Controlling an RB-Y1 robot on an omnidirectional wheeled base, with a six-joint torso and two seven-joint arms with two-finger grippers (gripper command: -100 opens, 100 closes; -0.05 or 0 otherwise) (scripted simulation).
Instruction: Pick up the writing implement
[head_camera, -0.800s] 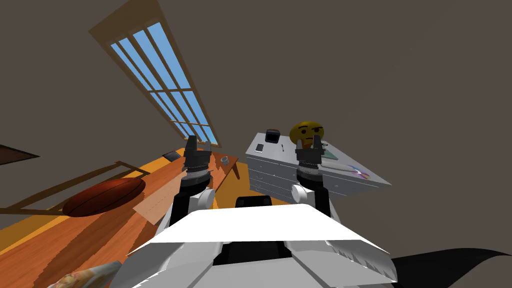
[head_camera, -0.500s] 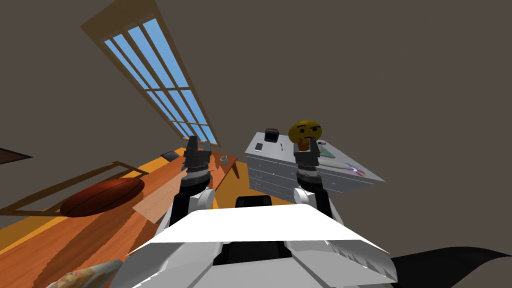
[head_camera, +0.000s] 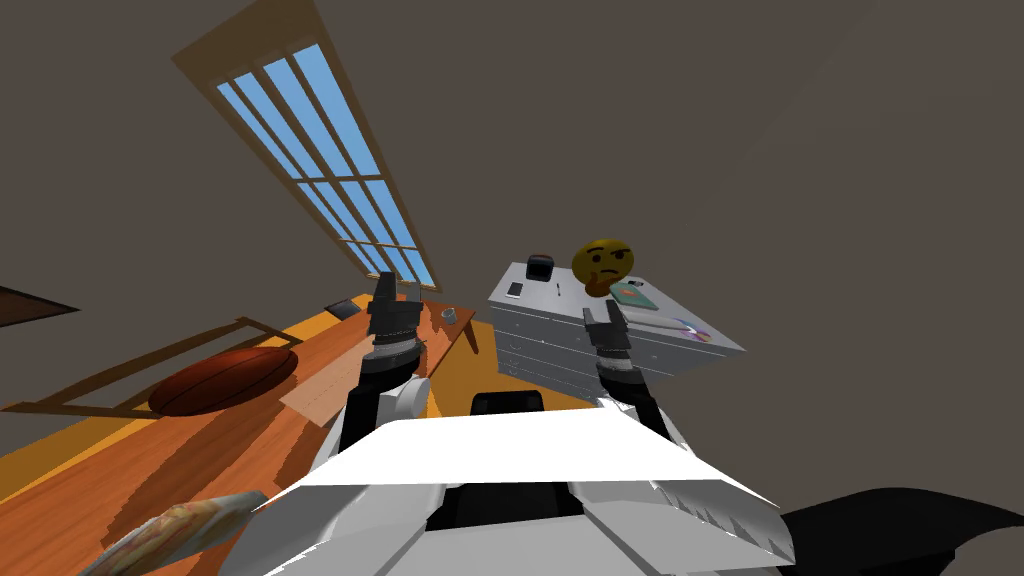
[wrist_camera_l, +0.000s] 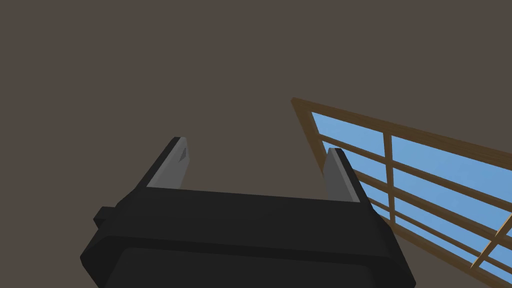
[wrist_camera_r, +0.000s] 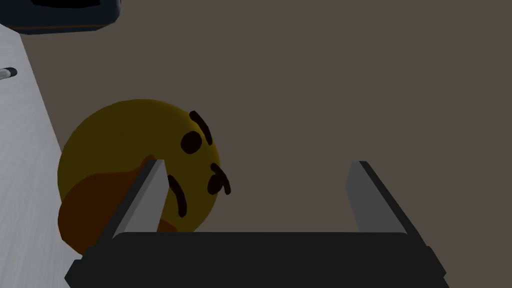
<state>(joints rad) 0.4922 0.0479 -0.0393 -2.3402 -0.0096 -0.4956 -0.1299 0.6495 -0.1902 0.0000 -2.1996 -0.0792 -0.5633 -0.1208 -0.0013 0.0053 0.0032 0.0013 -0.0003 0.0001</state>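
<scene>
The writing implement is a thin dark pen (head_camera: 558, 289) lying on top of a grey chest of drawers (head_camera: 560, 335), between a white phone (head_camera: 515, 289) and a yellow emoji ball (head_camera: 603, 265). My right gripper (head_camera: 602, 312) hovers open in front of the chest, short of the pen. In the right wrist view the right gripper (wrist_camera_r: 258, 164) is open and empty, the emoji ball (wrist_camera_r: 125, 155) sits just past one finger, and the pen's end (wrist_camera_r: 7, 73) lies far off to the side. My left gripper (head_camera: 383, 283) is raised beside it; the left gripper (wrist_camera_l: 257, 145) is open and empty.
A dark box (head_camera: 540, 267), a teal flat item (head_camera: 633, 295) and a disc (head_camera: 692, 328) also lie on the chest. A wooden table (head_camera: 330, 360) with a small cup (head_camera: 449, 316) stands left of it, and a reddish-brown ball lies farther left.
My right gripper has dropped lower, from in front of the emoji ball to below it. The head view has shifted slightly. The left arm has stayed put.
</scene>
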